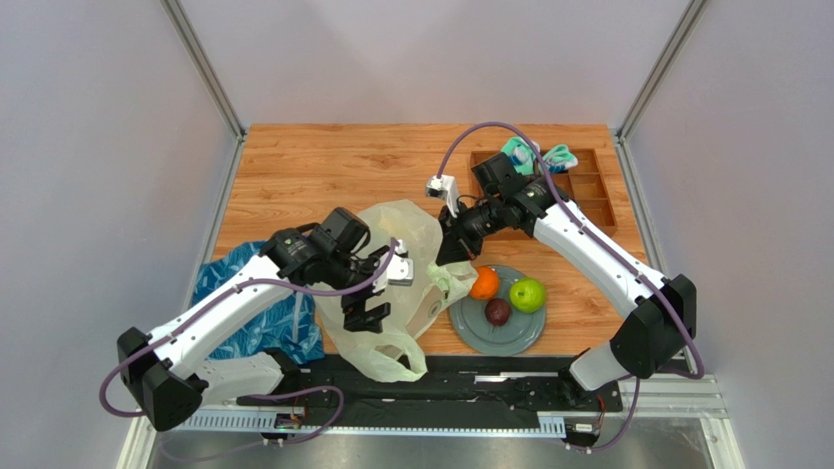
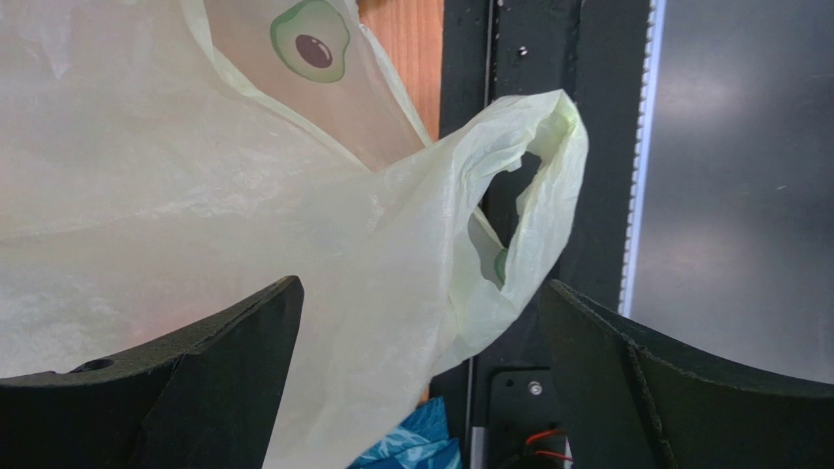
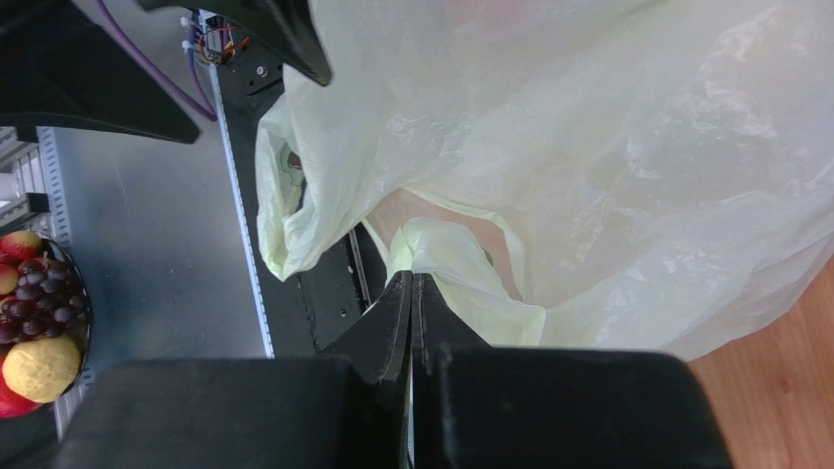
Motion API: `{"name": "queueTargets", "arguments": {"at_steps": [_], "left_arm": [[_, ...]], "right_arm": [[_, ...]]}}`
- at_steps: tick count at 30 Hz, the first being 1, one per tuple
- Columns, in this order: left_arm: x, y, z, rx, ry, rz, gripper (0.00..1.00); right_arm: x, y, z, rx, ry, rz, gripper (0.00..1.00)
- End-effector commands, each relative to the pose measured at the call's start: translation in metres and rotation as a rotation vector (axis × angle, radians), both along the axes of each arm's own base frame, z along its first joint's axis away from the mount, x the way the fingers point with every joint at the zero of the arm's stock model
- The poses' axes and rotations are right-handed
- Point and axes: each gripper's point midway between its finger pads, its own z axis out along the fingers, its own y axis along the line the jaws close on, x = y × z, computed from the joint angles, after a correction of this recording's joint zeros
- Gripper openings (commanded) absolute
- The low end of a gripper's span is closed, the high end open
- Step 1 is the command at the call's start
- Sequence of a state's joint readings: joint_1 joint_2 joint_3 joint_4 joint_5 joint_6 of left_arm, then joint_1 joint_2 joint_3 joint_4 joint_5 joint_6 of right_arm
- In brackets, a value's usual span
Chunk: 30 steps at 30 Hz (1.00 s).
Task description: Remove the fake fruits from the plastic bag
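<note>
- Left gripper (image 2: 419,285): arm bent low over the plastic bag (image 2: 196,195), jaws spread wide, bag's loop handle (image 2: 543,195) lying between them.
- Right gripper (image 3: 412,283): arm reaches in from the bag's right; I read jaws closed flat, pinching a bag fold.
- Three fake fruits (image 1: 498,311) sit on a grey plate (image 1: 509,338) just right of the bag.

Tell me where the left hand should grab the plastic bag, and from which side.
Take the free loop handle: it juts out from the plastic bag as an open strap. The open left hand faces it, so I'd come straight on, one finger through the loop. The right hand is shut on another fold.
</note>
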<state>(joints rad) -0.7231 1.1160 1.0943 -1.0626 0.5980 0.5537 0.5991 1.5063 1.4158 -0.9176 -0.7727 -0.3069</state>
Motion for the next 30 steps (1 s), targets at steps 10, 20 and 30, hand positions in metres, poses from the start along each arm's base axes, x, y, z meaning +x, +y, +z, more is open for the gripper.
{"name": "queueTargets", "arguments": {"at_steps": [10,20,30], "left_arm": [[0.011,-0.056,-0.053,0.068,-0.297,-0.251,0.99],[-0.013,-0.049,-0.09,0.172,-0.151,-0.488,0.68],[0.022,-0.001,0.007,0.092,-0.165,-0.156,0.0]], "right_arm": [[0.008,-0.01,0.016,0.129,0.102,-0.122,0.0],[0.016,-0.012,0.016,0.145,0.13,-0.152,0.0],[0.042,-0.015,0.013,0.09,0.059,-0.19,0.0]]}}
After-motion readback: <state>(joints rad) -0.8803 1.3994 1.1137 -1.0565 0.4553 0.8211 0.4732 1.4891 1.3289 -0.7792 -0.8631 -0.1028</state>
